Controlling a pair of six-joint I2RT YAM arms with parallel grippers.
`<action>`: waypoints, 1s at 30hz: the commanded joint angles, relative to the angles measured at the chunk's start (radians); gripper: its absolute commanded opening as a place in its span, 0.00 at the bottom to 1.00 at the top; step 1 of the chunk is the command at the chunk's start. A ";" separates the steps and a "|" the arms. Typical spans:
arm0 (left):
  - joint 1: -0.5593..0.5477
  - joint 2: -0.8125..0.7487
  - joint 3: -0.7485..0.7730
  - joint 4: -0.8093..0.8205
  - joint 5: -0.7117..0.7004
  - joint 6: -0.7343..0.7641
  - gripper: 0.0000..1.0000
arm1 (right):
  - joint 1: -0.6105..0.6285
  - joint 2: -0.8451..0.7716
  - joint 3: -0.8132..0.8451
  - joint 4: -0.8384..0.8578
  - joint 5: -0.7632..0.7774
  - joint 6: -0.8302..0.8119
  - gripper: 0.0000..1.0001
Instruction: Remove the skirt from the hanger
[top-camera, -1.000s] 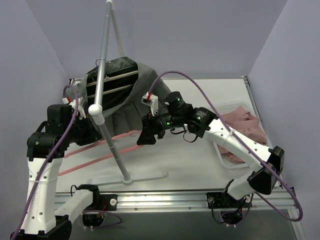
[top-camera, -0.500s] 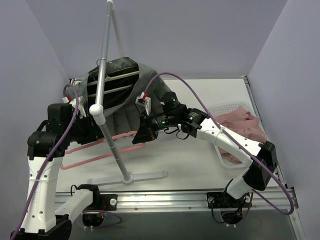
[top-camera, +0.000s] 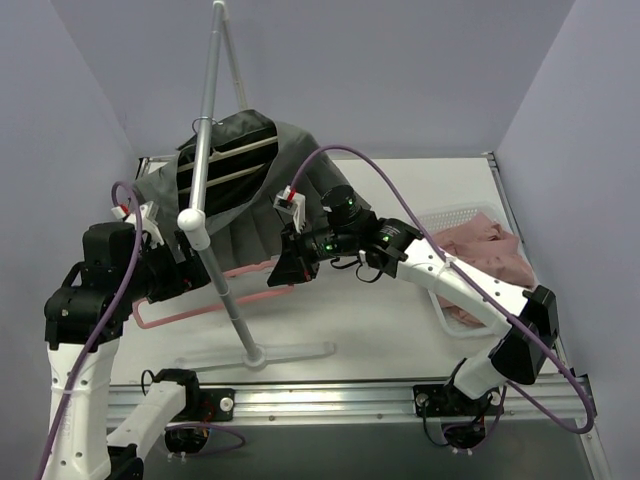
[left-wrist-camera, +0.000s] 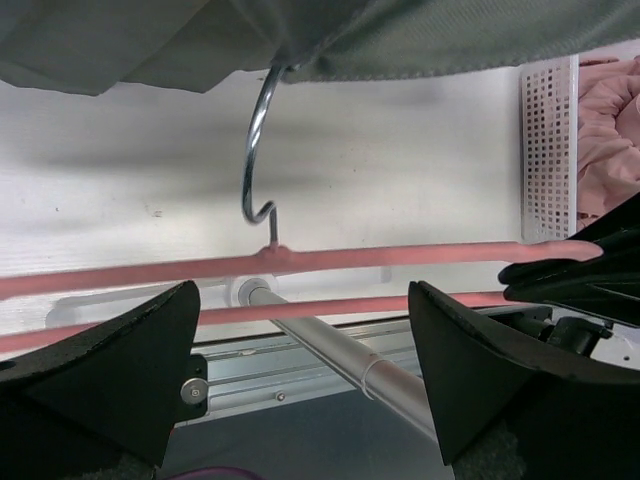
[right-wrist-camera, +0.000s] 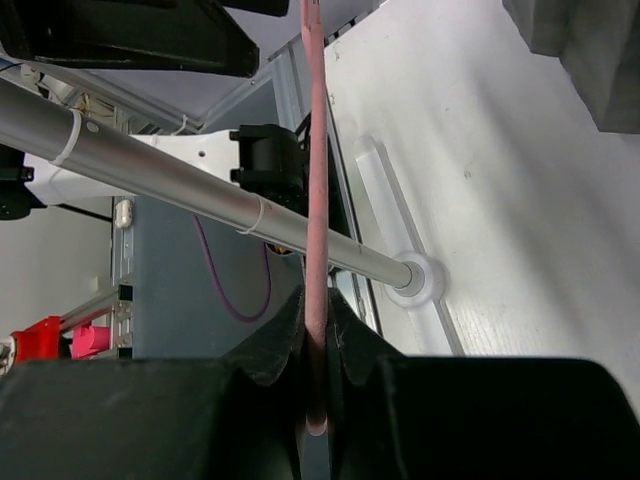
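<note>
The grey skirt (top-camera: 250, 190) hangs beneath the slanted rack pole (top-camera: 207, 110); its hem fills the top of the left wrist view (left-wrist-camera: 420, 40). Below it lies the pink hanger (top-camera: 250, 268), its two bars (left-wrist-camera: 330, 260) running across the left wrist view, with its metal hook (left-wrist-camera: 252, 150) rising to the skirt's edge. My right gripper (top-camera: 283, 270) is shut on the hanger's end, and the pink bar (right-wrist-camera: 317, 200) is pinched between its fingers (right-wrist-camera: 345, 345). My left gripper (top-camera: 192, 278) stands open, its jaws wide on either side (left-wrist-camera: 300, 385), holding nothing.
The silver rack pole (right-wrist-camera: 200, 190) runs down to a round foot (top-camera: 255, 353) on the white table. A perforated white basket (top-camera: 462, 215) holding pink cloth (top-camera: 490, 250) sits at the right. Grey walls close in at the left, back and right.
My left gripper has opened and let go of the hanger. My right gripper has shut on the hanger's end.
</note>
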 joint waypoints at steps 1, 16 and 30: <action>-0.005 -0.026 0.067 -0.001 -0.052 -0.027 0.94 | 0.004 -0.054 0.064 -0.029 0.024 -0.043 0.00; -0.003 -0.049 0.219 0.031 -0.284 -0.271 0.94 | -0.015 -0.036 0.266 -0.176 0.084 -0.181 0.00; -0.003 -0.031 0.241 -0.020 -0.333 -0.366 0.94 | -0.030 0.114 0.719 -0.446 0.090 -0.353 0.00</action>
